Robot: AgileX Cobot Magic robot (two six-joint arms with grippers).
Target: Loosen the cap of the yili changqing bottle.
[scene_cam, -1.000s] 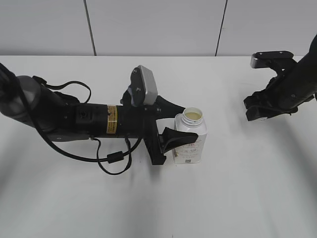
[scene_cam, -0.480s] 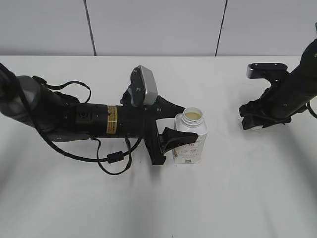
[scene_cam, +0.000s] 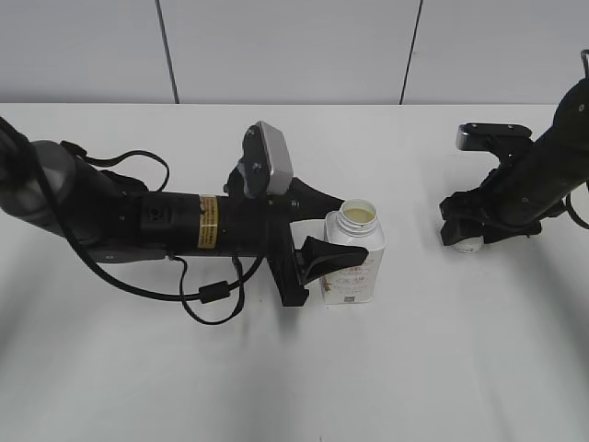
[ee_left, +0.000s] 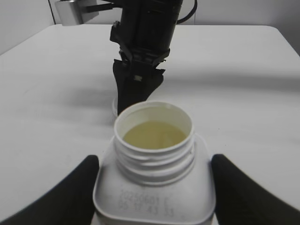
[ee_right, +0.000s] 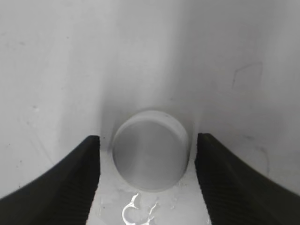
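The yili changqing bottle (scene_cam: 352,269) stands upright near the table's middle, and its threaded neck is open with pale yellowish liquid inside (ee_left: 154,136). My left gripper (scene_cam: 339,226) is shut on the bottle's body, one black finger on each side (ee_left: 154,197). The white cap (ee_right: 150,149) is off the bottle. It lies flat-top up on the table at the right (scene_cam: 467,243). My right gripper (scene_cam: 469,230) is down at the table, open, its fingers (ee_right: 147,164) either side of the cap with small gaps.
The white table (scene_cam: 442,368) runs to a grey panelled wall (scene_cam: 294,46) at the back. The left arm with its looped cable (scene_cam: 207,295) lies across the table's left half. A small shiny wet patch (ee_right: 140,211) is on the table just in front of the cap.
My right arm has come down and slightly left until its gripper is at the table surface with the cap. The left arm and bottle have not moved.
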